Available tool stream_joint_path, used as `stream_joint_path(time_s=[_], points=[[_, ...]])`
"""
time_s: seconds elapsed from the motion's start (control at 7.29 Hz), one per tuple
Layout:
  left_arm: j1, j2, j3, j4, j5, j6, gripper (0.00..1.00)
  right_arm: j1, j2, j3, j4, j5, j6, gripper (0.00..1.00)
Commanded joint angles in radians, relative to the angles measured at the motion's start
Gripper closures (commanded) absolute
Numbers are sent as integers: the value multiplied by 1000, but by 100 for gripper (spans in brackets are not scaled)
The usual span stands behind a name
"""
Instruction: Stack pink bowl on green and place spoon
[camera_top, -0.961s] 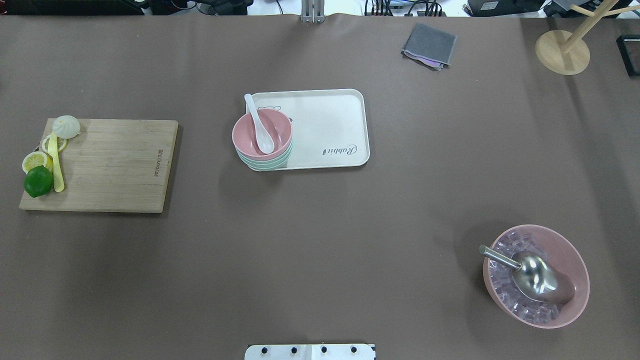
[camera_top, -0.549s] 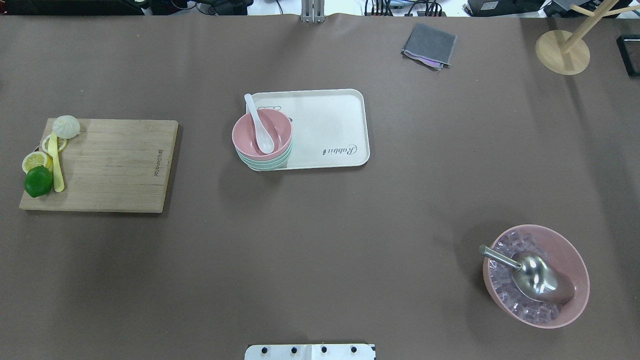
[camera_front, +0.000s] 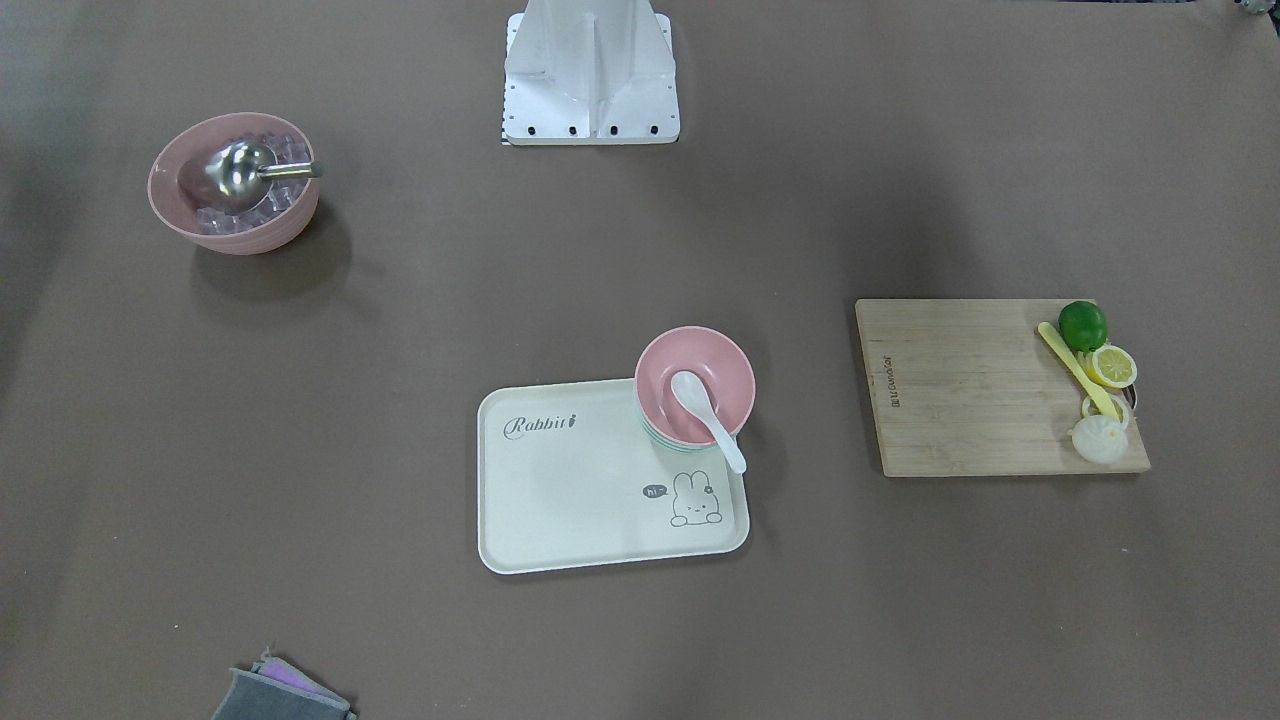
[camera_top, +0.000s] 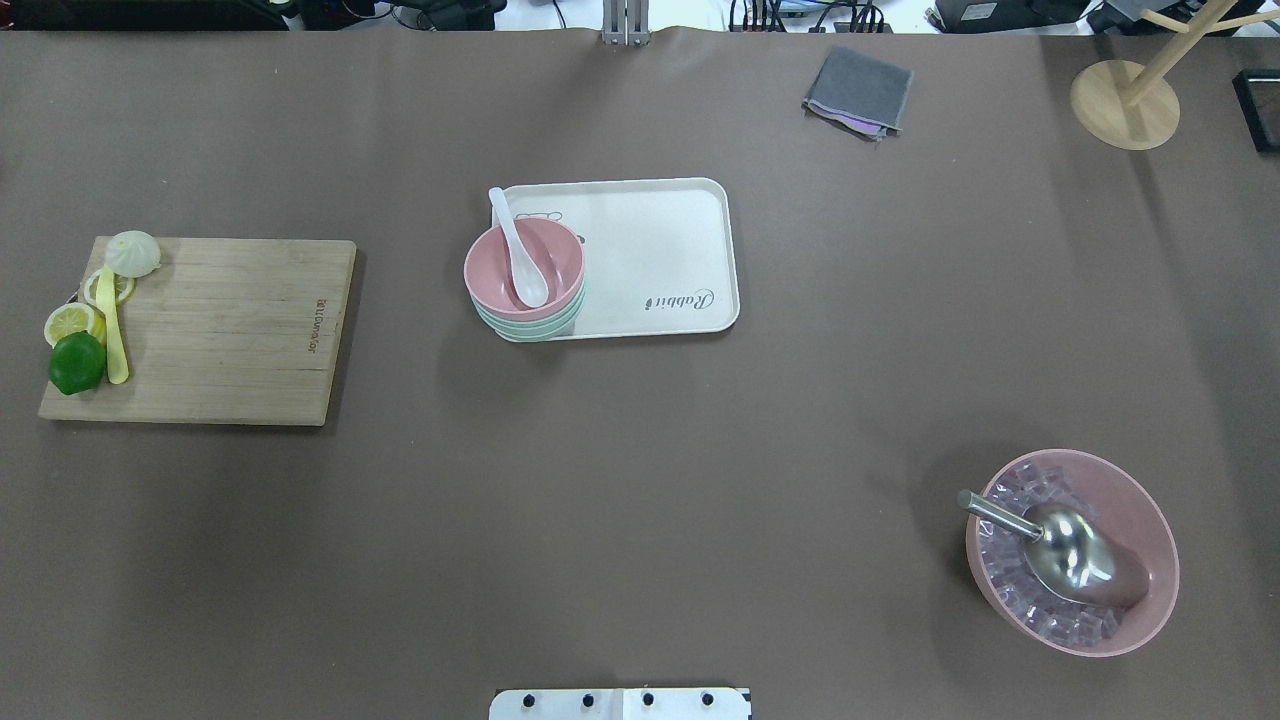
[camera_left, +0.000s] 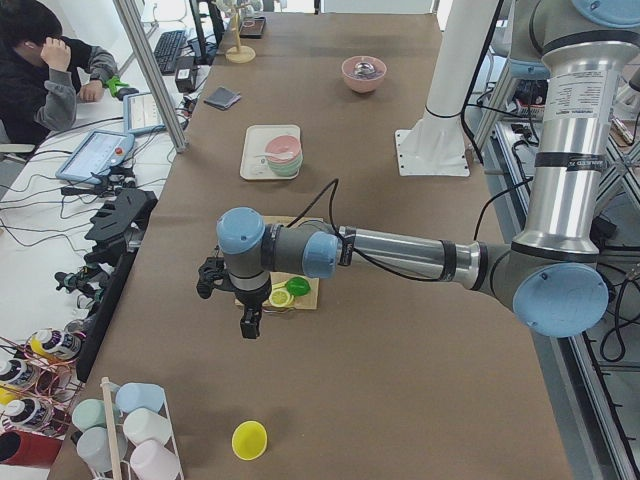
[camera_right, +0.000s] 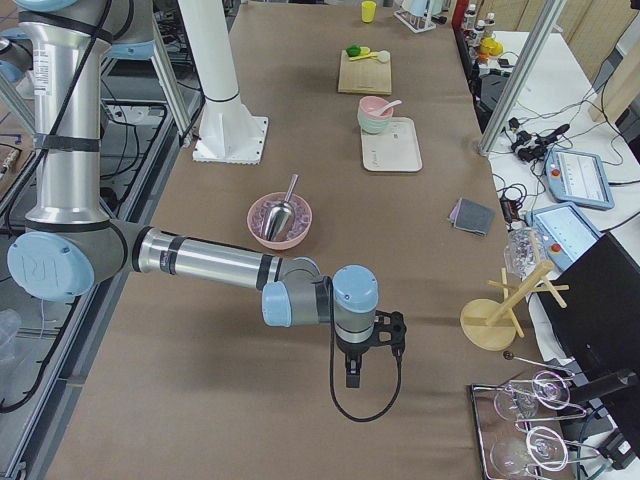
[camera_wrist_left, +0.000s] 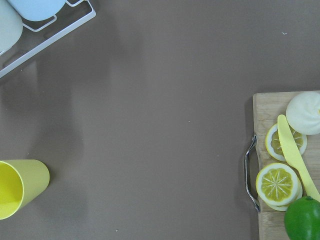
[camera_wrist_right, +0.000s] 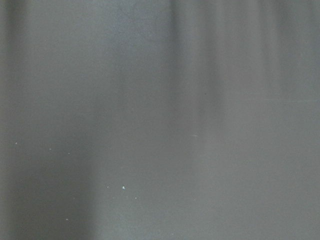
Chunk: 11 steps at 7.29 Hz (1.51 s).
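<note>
A pink bowl (camera_top: 500, 265) sits stacked on green bowls (camera_top: 535, 328) at the left end of a cream tray (camera_top: 660, 250). A white spoon (camera_top: 520, 255) lies in the pink bowl, its handle over the far rim. The stack also shows in the front-facing view (camera_front: 715, 365). Neither gripper shows in the overhead or front-facing views. The left gripper (camera_left: 248, 328) hangs beyond the cutting board's outer end, far from the tray. The right gripper (camera_right: 350, 380) hangs over bare table near the right end. I cannot tell whether either is open or shut.
A wooden cutting board (camera_top: 220, 330) holds a lime (camera_top: 77, 362), lemon slices, a yellow knife and a bun. A large pink bowl (camera_top: 1150, 520) holds ice and a metal scoop. A grey cloth (camera_top: 858, 90) and wooden stand (camera_top: 1124, 104) sit far back. A yellow cup (camera_wrist_left: 17, 187) stands upright.
</note>
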Motion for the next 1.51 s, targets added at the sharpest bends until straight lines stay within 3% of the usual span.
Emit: stream_joint_path(time_s=[0.0,1.37], points=[[2,1,6,3,1,0,2,0,-9,-1,1,2,-2,0],[5,23,0,1,-2,0,2,0,-9,6,2,0,-2,0]])
